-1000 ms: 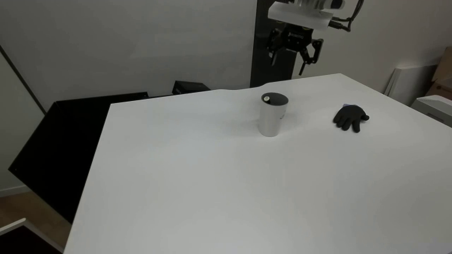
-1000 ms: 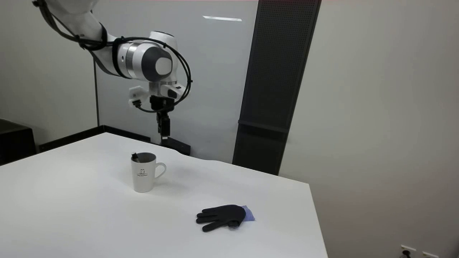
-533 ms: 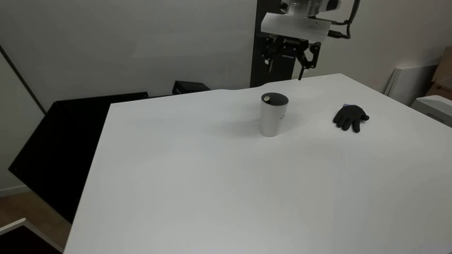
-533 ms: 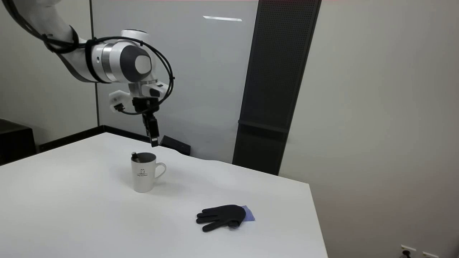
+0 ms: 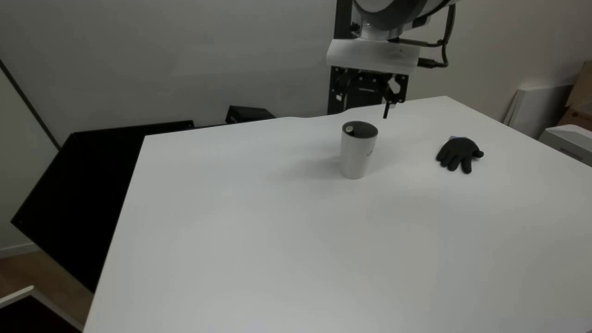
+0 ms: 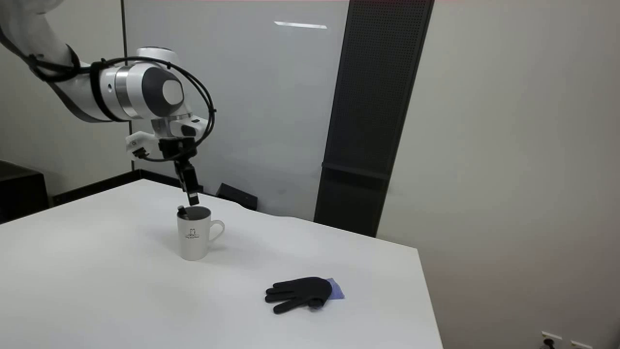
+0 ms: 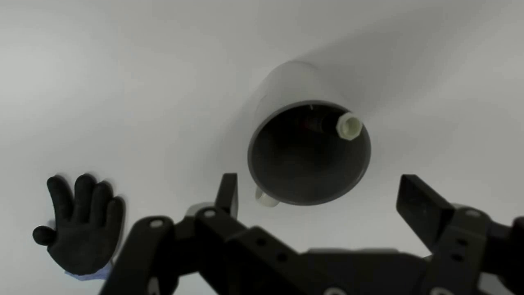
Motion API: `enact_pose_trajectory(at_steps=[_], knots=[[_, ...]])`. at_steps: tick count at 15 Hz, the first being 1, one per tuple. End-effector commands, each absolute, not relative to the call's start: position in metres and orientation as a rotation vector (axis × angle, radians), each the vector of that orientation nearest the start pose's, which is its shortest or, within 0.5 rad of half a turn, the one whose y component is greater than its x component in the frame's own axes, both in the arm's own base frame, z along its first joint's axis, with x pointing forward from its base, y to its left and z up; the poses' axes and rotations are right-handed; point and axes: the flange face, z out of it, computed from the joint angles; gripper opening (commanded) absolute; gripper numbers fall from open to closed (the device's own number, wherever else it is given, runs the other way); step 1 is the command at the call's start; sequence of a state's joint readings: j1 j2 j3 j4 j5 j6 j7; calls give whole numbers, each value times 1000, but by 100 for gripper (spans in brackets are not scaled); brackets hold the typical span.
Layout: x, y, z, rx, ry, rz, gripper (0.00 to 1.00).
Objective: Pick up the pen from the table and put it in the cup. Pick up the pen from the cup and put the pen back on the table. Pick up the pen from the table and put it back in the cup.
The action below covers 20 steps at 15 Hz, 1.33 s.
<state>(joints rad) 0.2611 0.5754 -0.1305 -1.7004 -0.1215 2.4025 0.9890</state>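
Note:
The cup, a whitish mug with a dark grey inside and a handle, stands upright on the white table. Leaning inside it is the pen, whose pale hollow end pokes up at the rim in the wrist view; its lower part is lost in the shadow of the cup. My gripper hangs behind the cup in an exterior view, its fingertips slightly higher than the rim. Seen from the wrist, the fingers are spread wide, nothing between them, and the cup's mouth appears just beyond the gap. The gripper touches neither cup nor pen.
A black glove with a bluish cuff lies flat on the table, on the cup's handle side. Behind the table's far edge stands a dark perforated panel. A small black box sits beyond that same edge.
My gripper has come down and closer to the cup, shifting left in both exterior views, and has stayed open. Cup, pen and glove have kept their places.

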Motion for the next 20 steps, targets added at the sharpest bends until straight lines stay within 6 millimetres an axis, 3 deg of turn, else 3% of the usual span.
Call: enact_pose_trajectory(at_steps=[1, 20], knots=[[673, 110, 278, -2989, 1181, -360, 100], [669, 134, 252, -3119, 1103, -494, 100]])
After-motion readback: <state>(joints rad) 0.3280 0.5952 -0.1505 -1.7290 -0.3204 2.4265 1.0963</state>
